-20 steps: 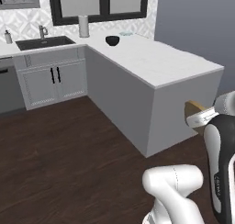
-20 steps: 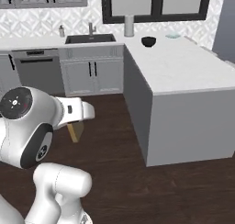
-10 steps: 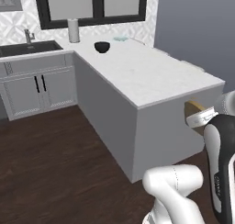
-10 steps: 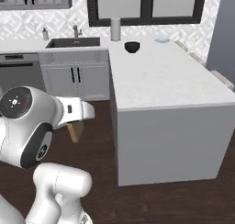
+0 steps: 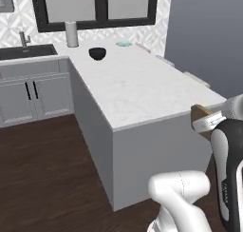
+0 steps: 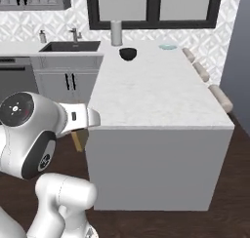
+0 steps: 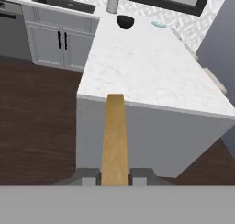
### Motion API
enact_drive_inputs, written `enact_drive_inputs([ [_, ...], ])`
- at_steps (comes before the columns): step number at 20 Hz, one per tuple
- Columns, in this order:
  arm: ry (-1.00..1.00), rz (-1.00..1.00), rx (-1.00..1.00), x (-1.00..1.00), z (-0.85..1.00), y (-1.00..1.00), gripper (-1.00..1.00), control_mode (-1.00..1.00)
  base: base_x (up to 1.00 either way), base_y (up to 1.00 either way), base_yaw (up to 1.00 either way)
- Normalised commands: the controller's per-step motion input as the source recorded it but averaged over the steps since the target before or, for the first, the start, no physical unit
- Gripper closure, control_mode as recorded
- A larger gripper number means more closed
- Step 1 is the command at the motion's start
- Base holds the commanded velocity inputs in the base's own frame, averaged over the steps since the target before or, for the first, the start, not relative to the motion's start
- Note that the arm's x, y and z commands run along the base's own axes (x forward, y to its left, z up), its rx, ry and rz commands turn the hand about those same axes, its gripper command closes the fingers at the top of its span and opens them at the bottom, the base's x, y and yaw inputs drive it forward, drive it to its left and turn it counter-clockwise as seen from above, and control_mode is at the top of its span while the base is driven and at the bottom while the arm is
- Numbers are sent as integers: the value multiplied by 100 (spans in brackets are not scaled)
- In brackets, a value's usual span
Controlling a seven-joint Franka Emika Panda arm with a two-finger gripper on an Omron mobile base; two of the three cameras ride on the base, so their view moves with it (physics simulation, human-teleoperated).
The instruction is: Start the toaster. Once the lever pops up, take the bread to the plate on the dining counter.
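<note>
Right now the bread [image 7: 114,140] is in the gripper [image 7: 114,176]. From the hand view it looks like a thin golden-brown strip, because it is seen from its edge, and it stands straight up between the two dark fingertips [image 7: 88,176], which press on it from both sides. So the gripper is closed on the bread. In the left base view a bit of the bread [image 5: 200,111] peeks out by the white hand at the right side, just beside the near corner of the dining counter [image 5: 142,91]. In the right base view a brown bit of it [image 6: 78,139] hangs under the hand, close to the counter's near left corner. The bread is held up in the air in front of the counter's near end, not on top of it. The dining counter [image 7: 147,67] is a long white marble top with grey lines, and it stretches away toward the window. The plate [image 7: 159,24] is far off at the other end of the counter, small, round and blue-green, near the tiled wall. In the right base view the plate [image 6: 167,47] sits to the right of a dark bowl [image 6: 128,53]. A tall grey cylinder [image 6: 115,33] stands behind the bowl. Round beige stools [image 6: 219,98] line the right side of the counter. A dark sink [image 6: 68,47] with a faucet sits on the other worktop to the left, over grey cabinets [image 5: 33,95]. The floor [image 5: 52,178] is dark wood.
</note>
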Motion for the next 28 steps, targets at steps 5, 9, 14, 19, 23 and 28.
enact_drive_inputs([
  [5, 0, 0, 0, 0, 0, 0, 100, 100, 69, -100, 26],
  [9, 0, 0, 0, 0, 0, 0, 100, 100, 72, -100, 29],
  [14, 0, 0, 0, 0, 0, 0, 100, 100, 56, -100, 27],
  [19, 0, 0, 0, 0, 0, 0, 100, 100, 37, -100, 23],
  [23, 0, 0, 0, 0, 0, 0, 100, 100, 48, -100, 24],
  [28, 0, 0, 0, 0, 0, 0, 100, 100, 49, -100, 25],
])
